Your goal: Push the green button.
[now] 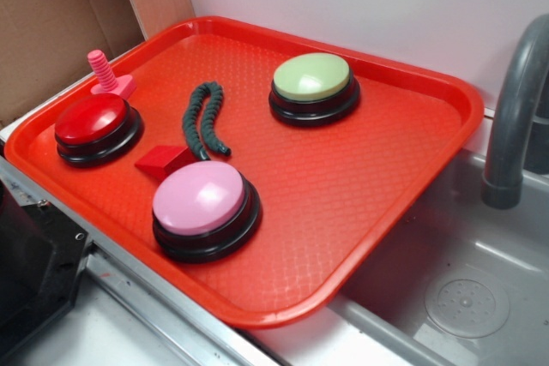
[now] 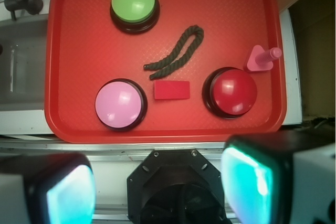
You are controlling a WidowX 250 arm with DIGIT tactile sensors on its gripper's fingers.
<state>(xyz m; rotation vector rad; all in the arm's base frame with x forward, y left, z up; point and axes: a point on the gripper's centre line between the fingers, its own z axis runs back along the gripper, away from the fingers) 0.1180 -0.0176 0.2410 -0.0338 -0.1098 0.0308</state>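
Sat on the red tray (image 1: 446, 100) at its far end: the green button (image 1: 311, 76), well apart from the pink button (image 1: 204, 197) and red button (image 1: 92, 119). Hovered high over the near rim, gripper (image 2: 157, 184) seemingly wide open, holding nothing.

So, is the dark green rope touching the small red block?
Touching, or as good as touching. The wrist view shows one end of the rope right up against the block.
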